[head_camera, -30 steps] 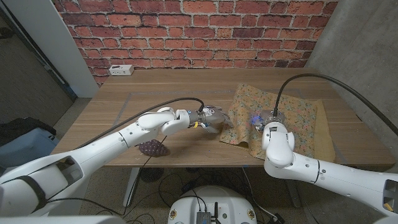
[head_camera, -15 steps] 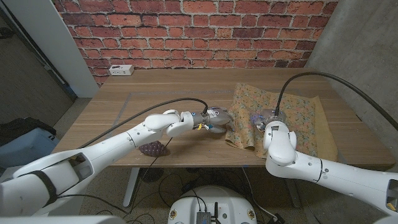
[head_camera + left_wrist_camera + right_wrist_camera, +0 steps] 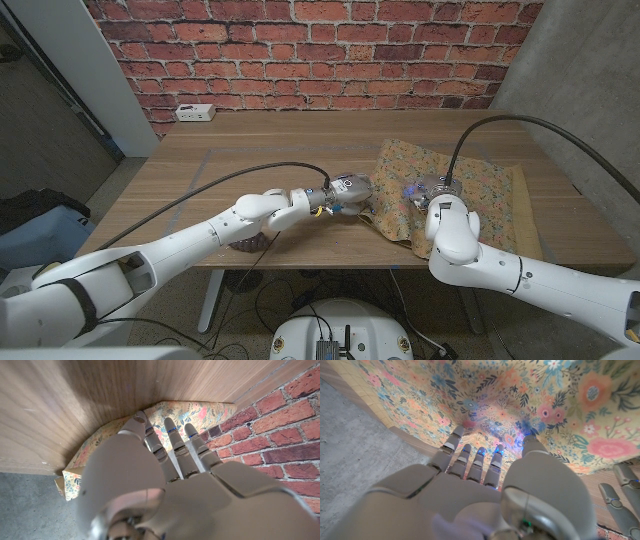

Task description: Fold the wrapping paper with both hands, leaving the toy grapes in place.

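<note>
- Head view: the wrapping paper (image 3: 455, 195) lies on the right half of the wooden table (image 3: 250, 150), floral side up, its long axis running from the far middle toward the near right corner. Its left edge has bunched and shifted rightward over the last second, so the sheet now looks narrower and its near-left flap is lifted into a ridge.
- Head view: the left hand (image 3: 348, 190) has travelled right along the table and now touches the paper's left edge; whether its fingers pinch the edge cannot be told here. The toy grapes (image 3: 243, 240) sit near the front edge, now mostly hidden under the left forearm, and seem to lie where they did.
- Head view: the right hand (image 3: 425, 192) is on the paper's middle, behind its own wrist; I judge it is anchoring the sheet while the left pushes the fold over.
- Left wrist view: the left hand's fingers (image 3: 172, 447) are straight and close together, tips against the paper's raised corner (image 3: 150, 422), pinching it.
- Right wrist view: the right hand's fingers (image 3: 470, 460) lie side by side, slightly spread, tips pressed on the floral sheet (image 3: 545, 405), holding nothing. The fold looks begun but not creased.
</note>
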